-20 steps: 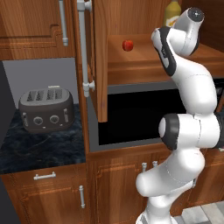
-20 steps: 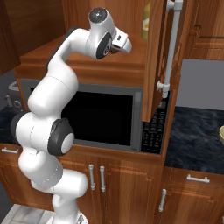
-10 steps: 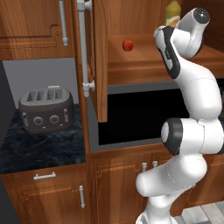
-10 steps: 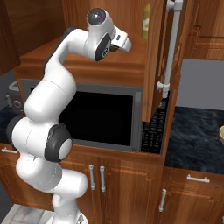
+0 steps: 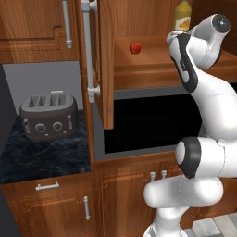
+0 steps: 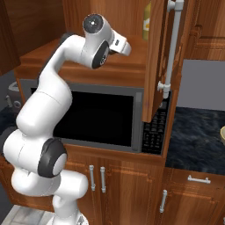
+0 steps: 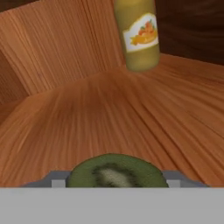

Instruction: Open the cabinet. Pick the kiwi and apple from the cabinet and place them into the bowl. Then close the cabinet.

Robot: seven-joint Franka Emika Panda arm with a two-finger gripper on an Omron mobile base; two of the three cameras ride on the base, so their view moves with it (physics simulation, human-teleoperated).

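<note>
The cabinet stands open, its doors (image 5: pixel 105 60) (image 6: pixel 156 66) swung out towards me. On its shelf (image 5: pixel 152 65) the red apple (image 5: pixel 135 47) lies to the left. My hand (image 6: pixel 122 44) reaches in over the shelf's right part. The kiwi (image 7: pixel 114 170), green cut face up, sits at the very bottom of the hand view, with my gripper (image 7: pixel 114 183) shut on it. A pale sliver of the bowl (image 6: pixel 223 134) shows at the counter's right edge.
A tall yellow bottle (image 7: pixel 138 33) (image 5: pixel 182 16) stands at the back of the shelf, behind the kiwi. Below the cabinet is a black microwave (image 6: pixel 101 116). A toaster (image 5: pixel 48 115) stands on the dark counter to the left.
The arm's upper joints have swung a little to the right in the left base view. The apple and the doors have not moved, and the jaws keep the same width.
</note>
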